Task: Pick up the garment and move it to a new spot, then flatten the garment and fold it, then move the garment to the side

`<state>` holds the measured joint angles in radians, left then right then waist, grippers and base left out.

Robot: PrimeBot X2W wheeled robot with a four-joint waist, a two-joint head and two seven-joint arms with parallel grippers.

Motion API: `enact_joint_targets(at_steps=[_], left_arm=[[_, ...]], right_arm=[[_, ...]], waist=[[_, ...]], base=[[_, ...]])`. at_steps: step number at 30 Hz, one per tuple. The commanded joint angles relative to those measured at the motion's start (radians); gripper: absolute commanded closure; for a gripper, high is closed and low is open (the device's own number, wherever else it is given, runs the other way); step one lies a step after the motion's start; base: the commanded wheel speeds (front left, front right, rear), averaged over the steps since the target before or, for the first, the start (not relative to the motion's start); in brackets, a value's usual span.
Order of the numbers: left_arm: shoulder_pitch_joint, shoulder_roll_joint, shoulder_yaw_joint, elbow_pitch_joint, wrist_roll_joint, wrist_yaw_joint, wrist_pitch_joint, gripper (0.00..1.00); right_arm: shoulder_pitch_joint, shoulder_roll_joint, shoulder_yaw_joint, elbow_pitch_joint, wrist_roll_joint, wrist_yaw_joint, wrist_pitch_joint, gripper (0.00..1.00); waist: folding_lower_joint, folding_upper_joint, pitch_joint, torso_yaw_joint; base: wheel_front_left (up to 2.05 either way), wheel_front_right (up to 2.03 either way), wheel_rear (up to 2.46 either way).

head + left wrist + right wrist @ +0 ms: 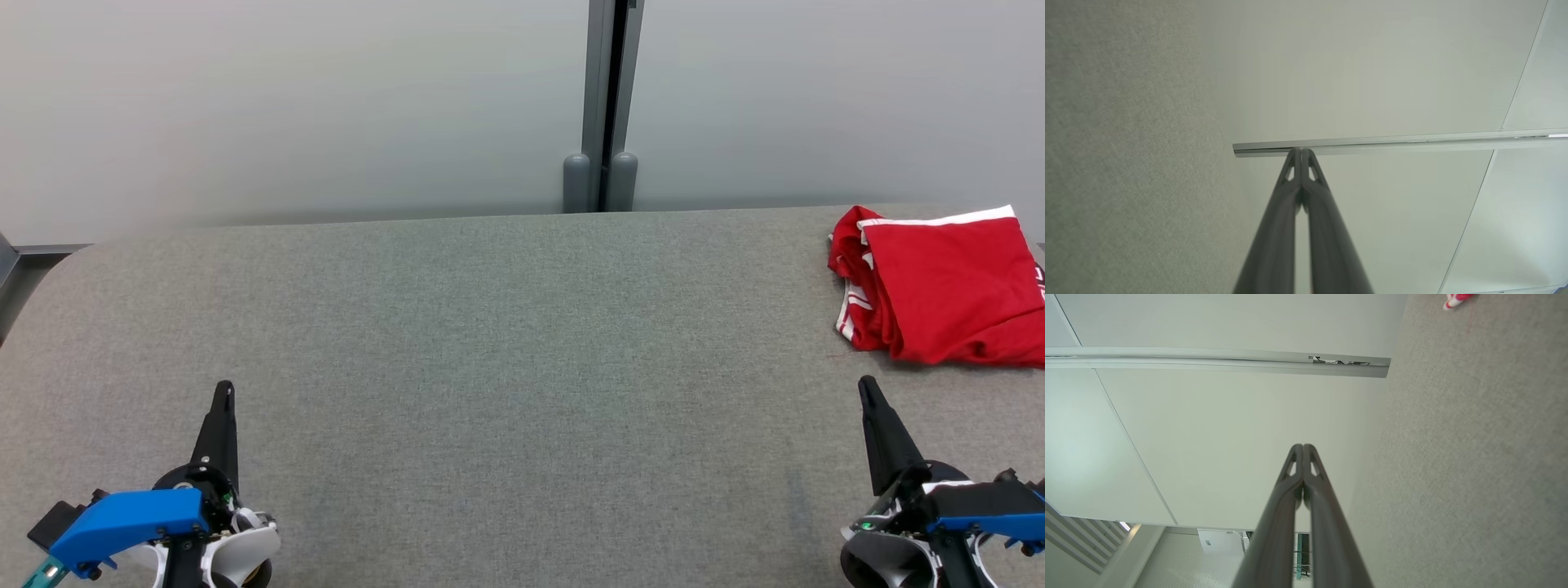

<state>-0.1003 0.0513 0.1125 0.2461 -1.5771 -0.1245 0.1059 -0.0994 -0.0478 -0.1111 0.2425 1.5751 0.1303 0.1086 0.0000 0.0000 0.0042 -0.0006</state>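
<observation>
The grey fabric tabletop (490, 367) ahead of me lies open across its whole middle and left. The folded red garment (947, 286) blocks the far right corner, beyond my right gripper (867, 385); a partition wall (286, 106) closes the back.

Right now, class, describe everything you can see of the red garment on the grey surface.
The red garment looks like soft cloth with white stripe trim along its far edge and left side. It lies roughly folded, top layer smooth, layers bunched at the left, at the far right of the grey surface, cut off by the head view's edge. Only that surface touches it; the shut right gripper stands apart.
</observation>
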Motion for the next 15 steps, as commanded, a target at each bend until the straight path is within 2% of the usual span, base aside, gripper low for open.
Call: enact_joint_targets(at_steps=[1, 15], left_arm=[[-0.013, -0.002, 0.002, -0.001, -0.021, -0.01, 0.007, 1.0], [-0.014, -0.002, 0.003, -0.001, -0.037, -0.008, 0.012, 1.0]], right_arm=[[-0.015, -0.004, -0.004, 0.003, 0.023, 0.001, 0.005, 1.0], [-0.016, -0.004, -0.005, 0.004, 0.039, 0.001, 0.008, 1.0]], waist=[[0.0, 0.0, 0.0, 0.0], [0.0, 0.0, -0.001, 0.001]], base=[[0.0, 0.0, 0.0], [0.0, 0.0, 0.0]])
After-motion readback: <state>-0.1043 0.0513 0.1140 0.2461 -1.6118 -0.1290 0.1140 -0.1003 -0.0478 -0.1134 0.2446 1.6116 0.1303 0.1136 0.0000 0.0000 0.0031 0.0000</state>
